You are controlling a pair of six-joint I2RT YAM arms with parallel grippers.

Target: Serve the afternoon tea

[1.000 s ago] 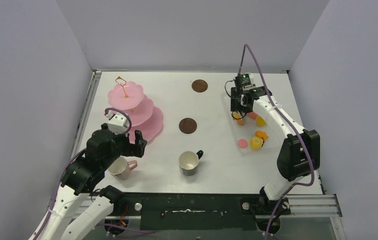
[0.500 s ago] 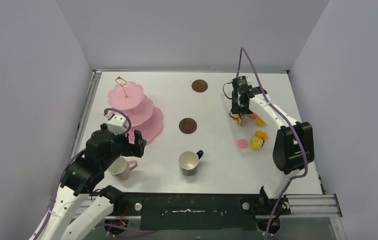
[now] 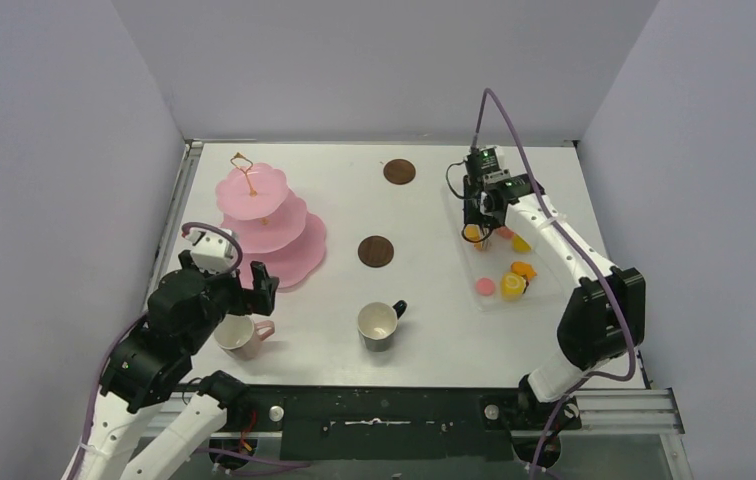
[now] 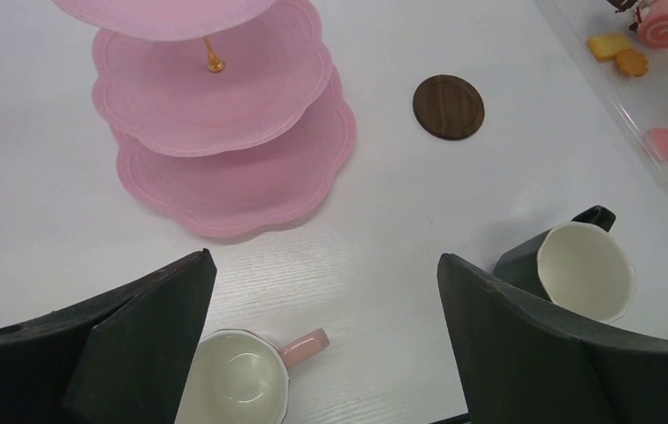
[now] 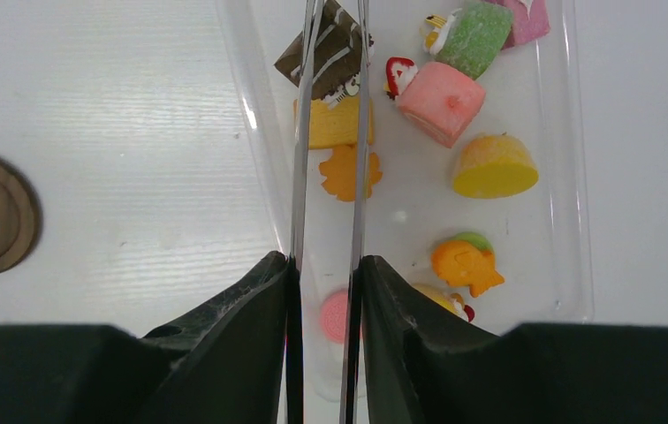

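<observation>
My right gripper [image 5: 324, 265] is shut on long metal tongs [image 5: 299, 177] over the clear tray [image 5: 578, 221] at the table's right [image 3: 494, 262]. The tong arms stand close together, with a brown chocolate pastry [image 5: 335, 49] and a yellow cake [image 5: 335, 124] between them. My left gripper [image 4: 326, 256] hangs open above the pink mug [image 4: 238, 384], with nothing in it. The black mug [image 3: 379, 325] stands in the near centre. The pink three-tier stand [image 3: 264, 215] at the left is bare. Two brown coasters [image 3: 375, 251] [image 3: 399, 171] lie bare mid-table.
More toy pastries lie in the tray: a pink cake [image 5: 441, 102], a green piece [image 5: 474, 35], a yellow dome [image 5: 494, 166], an orange fish [image 5: 465, 263] and a pink macaron [image 5: 335, 314]. Grey walls close in three sides.
My right gripper has squeezed the tongs narrower over the tray's far end. The left arm has shifted only slightly, still open.
</observation>
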